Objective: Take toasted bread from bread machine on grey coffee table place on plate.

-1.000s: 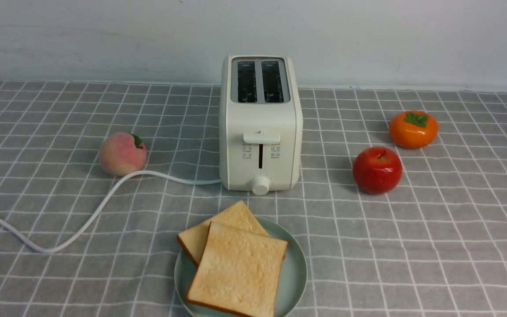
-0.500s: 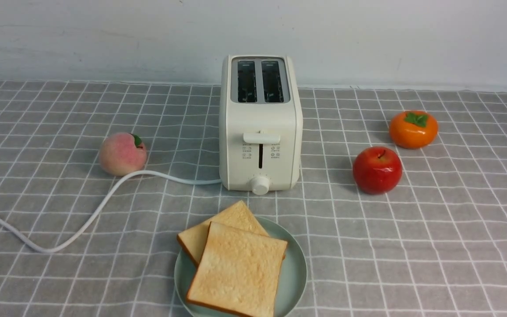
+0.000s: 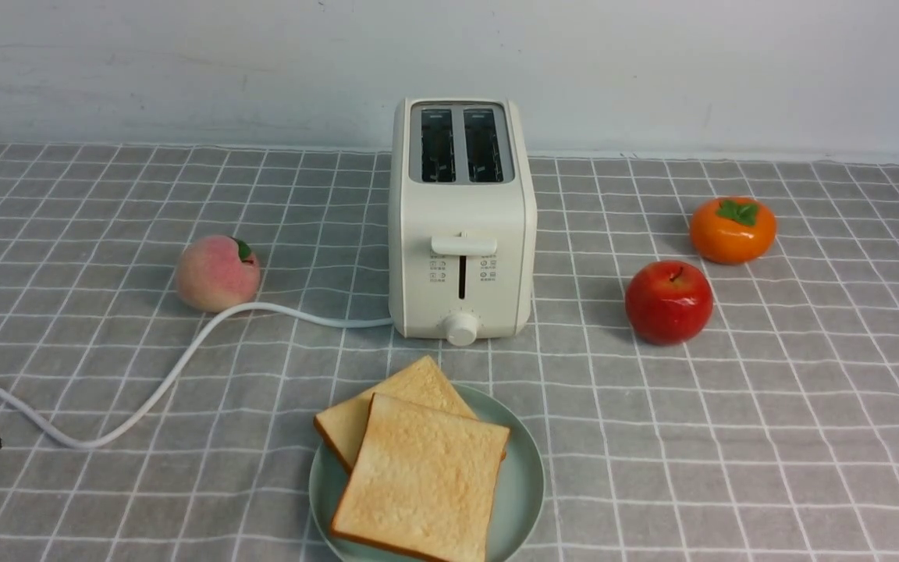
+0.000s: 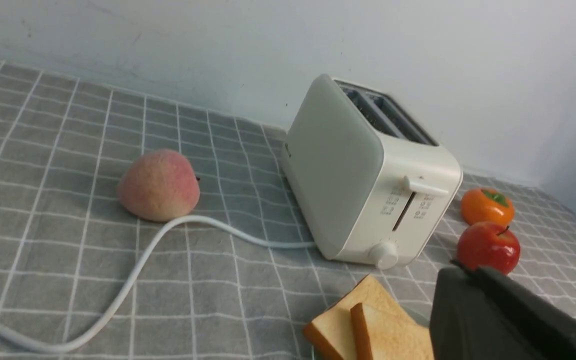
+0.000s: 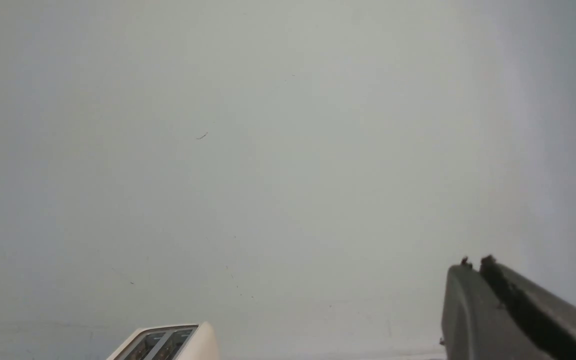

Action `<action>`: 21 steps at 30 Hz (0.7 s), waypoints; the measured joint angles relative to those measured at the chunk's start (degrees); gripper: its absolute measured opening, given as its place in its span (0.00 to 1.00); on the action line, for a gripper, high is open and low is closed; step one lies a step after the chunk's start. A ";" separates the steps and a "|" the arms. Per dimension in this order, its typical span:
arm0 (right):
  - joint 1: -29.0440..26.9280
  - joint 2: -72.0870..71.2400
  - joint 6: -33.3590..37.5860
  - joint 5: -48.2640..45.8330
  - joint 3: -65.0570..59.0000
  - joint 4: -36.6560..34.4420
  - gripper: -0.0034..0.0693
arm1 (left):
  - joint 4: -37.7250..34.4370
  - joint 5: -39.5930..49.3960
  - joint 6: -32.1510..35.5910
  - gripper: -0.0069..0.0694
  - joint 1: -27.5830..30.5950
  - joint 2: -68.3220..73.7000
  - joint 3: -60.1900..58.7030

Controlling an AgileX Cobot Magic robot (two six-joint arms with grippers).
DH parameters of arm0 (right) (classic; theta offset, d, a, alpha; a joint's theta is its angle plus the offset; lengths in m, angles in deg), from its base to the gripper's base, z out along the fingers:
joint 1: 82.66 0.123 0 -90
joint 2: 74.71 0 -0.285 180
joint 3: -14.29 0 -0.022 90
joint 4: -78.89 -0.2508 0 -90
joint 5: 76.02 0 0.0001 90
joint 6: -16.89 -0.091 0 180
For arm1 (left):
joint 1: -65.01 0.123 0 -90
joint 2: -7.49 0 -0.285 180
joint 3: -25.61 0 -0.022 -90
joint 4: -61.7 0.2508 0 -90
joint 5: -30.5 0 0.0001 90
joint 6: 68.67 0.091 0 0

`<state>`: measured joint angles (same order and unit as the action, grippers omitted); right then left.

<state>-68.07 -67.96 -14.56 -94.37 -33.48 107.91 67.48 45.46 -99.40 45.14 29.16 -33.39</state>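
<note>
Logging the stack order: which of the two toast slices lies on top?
The slice nearer the camera lies on top, overlapping the slice nearer the bread machine, whose corner peeks out behind it on the plate.

Around the toaster (image 3: pixel 461 226), bare desk (image 3: pixel 769 437) lies wide open to its near right. To its right stand a red apple (image 3: pixel 669 302) and an orange persimmon (image 3: pixel 733 229). To its left a peach (image 3: pixel 217 272) and the white cord (image 3: pixel 145 398) bar the way, and just before it sits the plate (image 3: pixel 524 476) stacked with toast (image 3: pixel 418 476).
</note>
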 joint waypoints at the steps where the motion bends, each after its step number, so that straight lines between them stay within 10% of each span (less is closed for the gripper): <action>1: 0.00 0.00 0.00 0.00 0.00 0.02 0.08 | 0.23 0.65 0.22 0.08 0.00 0.00 -0.06; 21: 0.00 0.00 0.00 0.30 0.00 0.20 0.12 | -7.19 6.99 14.67 0.09 16.97 -14.43 -20.00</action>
<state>-68.07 -67.96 -14.56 -94.07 -33.48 108.11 60.30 52.45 -84.73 62.12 14.73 -53.39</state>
